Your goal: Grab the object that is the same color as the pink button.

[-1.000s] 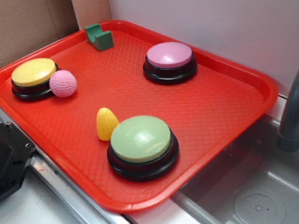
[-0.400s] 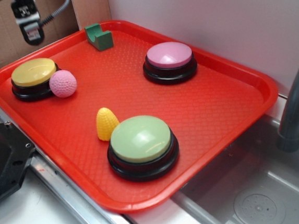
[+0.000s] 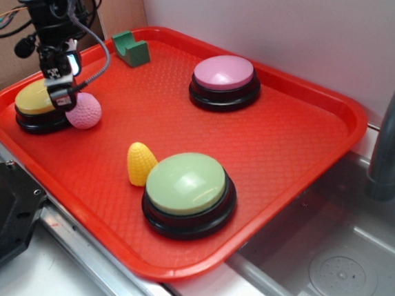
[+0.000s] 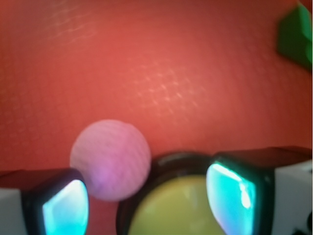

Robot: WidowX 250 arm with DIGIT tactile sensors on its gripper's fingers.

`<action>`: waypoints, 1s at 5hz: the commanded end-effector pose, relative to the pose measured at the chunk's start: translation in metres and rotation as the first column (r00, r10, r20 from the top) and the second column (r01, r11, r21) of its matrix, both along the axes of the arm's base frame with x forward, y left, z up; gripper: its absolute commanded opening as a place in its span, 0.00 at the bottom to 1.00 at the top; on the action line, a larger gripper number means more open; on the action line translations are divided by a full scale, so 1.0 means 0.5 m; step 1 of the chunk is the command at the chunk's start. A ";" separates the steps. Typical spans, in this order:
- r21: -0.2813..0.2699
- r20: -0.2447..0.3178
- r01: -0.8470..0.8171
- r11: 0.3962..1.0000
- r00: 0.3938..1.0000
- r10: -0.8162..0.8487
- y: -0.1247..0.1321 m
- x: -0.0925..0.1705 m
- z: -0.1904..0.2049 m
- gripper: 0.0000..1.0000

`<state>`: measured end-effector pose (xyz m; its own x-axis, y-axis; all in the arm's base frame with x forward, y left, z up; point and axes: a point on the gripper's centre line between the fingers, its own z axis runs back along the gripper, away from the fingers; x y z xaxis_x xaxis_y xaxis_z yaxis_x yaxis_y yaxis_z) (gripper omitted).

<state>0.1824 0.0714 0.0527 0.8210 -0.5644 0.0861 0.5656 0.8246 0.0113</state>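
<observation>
Wrist view: hand (image 4: 146, 200) spread wide, empty, straddling pink ball (image 4: 110, 159) and yellow button (image 4: 171, 208), which touch on red tray (image 3: 287, 149). Risk: right finger (image 4: 232, 196) lands on button, ball squirts away.

Partly hidden behind gripper (image 3: 62, 94): yellow button (image 3: 32, 99), pink ball (image 3: 86, 113). Wrist view blurred; green block (image 4: 297, 36) cut off by right edge.
</observation>
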 end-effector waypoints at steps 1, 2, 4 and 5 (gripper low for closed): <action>0.092 0.071 0.189 0.978 0.978 -0.195 -0.028 0.008 0.035 1.00; 0.108 0.008 0.277 0.955 0.960 -0.279 -0.030 0.000 0.016 1.00; 0.105 -0.093 0.425 0.899 0.904 -0.416 -0.060 0.008 -0.031 1.00; 0.130 -0.133 0.438 0.889 0.897 -0.422 -0.061 0.010 -0.050 0.00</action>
